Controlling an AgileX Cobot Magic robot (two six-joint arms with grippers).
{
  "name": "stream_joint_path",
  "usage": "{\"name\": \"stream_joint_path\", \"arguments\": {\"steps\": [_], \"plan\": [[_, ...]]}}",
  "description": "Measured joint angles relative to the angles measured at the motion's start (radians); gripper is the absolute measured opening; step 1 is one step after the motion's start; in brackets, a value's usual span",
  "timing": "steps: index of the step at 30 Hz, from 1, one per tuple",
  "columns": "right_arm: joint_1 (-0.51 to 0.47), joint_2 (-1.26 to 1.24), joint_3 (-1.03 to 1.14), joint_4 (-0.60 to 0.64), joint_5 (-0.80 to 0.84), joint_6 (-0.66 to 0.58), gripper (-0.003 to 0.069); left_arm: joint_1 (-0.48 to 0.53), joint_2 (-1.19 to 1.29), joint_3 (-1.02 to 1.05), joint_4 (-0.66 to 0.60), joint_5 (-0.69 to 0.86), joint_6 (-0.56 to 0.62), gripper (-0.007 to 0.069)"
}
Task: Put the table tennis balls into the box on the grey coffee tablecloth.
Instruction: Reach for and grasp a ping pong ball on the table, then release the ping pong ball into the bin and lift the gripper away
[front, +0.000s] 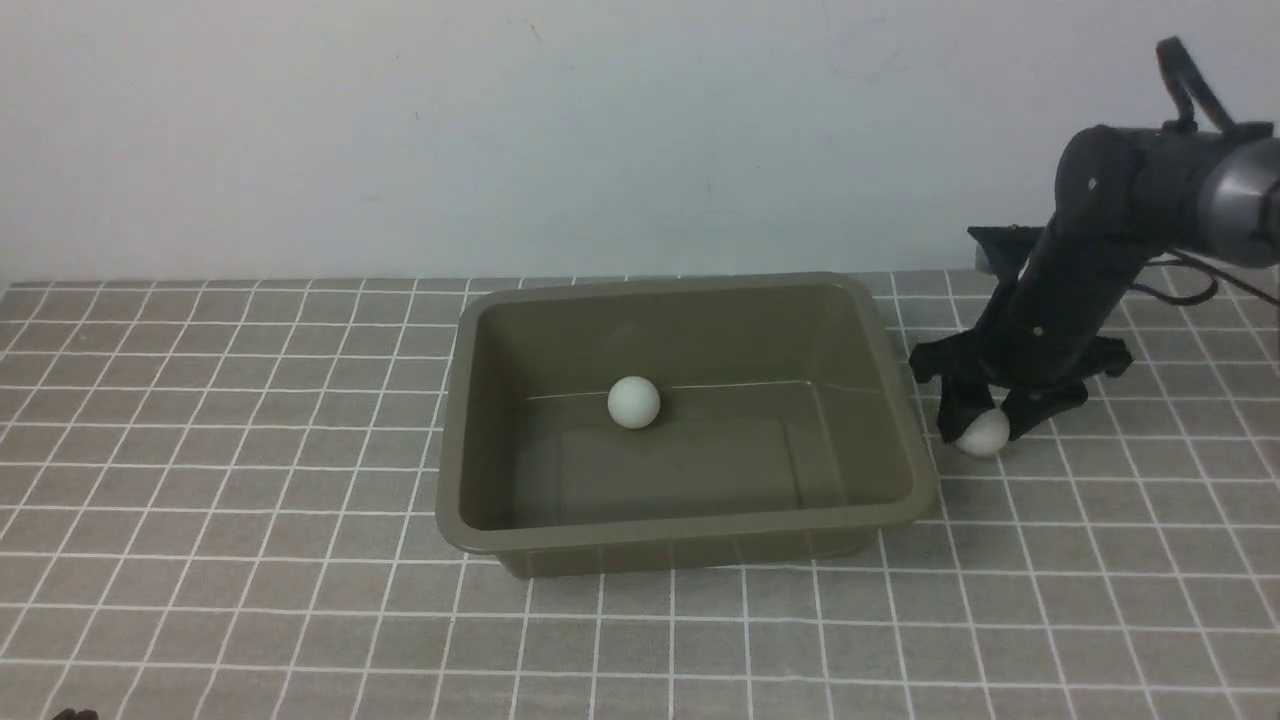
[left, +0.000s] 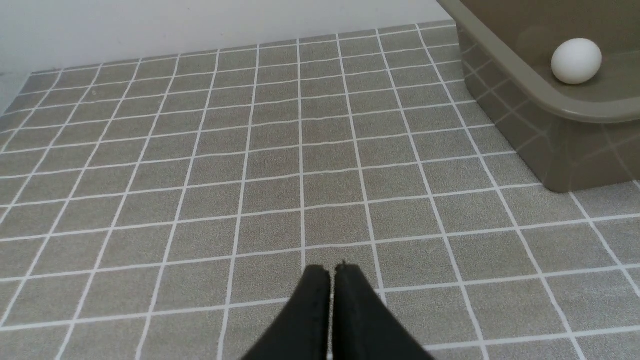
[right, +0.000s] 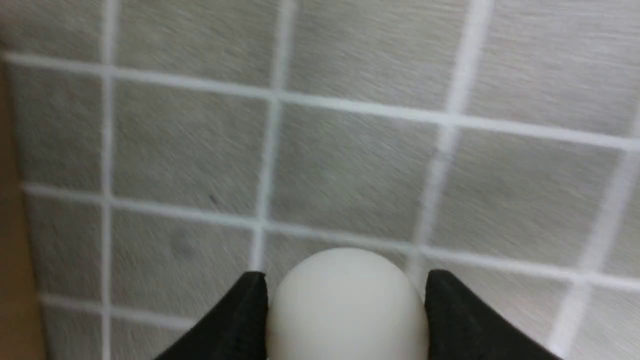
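Note:
The olive-green box (front: 690, 525) stands on the grey coffee tablecloth (front: 250, 450), and one white table tennis ball (front: 633, 402) lies inside it near the back. A second table tennis ball (front: 983, 435) is held a little above the cloth just off the box's right side. My right gripper (front: 985, 428) reaches down over it. In the right wrist view both black fingers (right: 235, 320) touch the sides of that ball (right: 346, 305), so the gripper (right: 345, 282) is shut on it. My left gripper (left: 332, 270) hovers over bare cloth left of the box (left: 505, 65), shut and holding nothing.
A plain white wall rises behind the far edge of the cloth. The box's right rim (front: 915, 420) lies close beside the right gripper. The ball inside the box (left: 576, 61) also shows in the left wrist view.

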Motion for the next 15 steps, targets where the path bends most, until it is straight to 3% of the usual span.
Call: {"name": "stream_joint_path", "arguments": {"steps": [6, 13, 15], "plan": [[0.006, -0.134, -0.061, 0.092, 0.092, -0.001, 0.0364, 0.0, 0.0, 0.0, 0.0, 0.0, 0.0, -0.0005], [0.167, -0.183, -0.067, 0.172, 0.111, -0.075, 0.0364, 0.0, 0.0, 0.0, 0.0, 0.0, 0.0, -0.0005], [0.206, -0.177, -0.067, 0.164, 0.111, -0.072, 0.0393, 0.0, 0.0, 0.0, 0.0, 0.0, 0.0, -0.0005]]}}
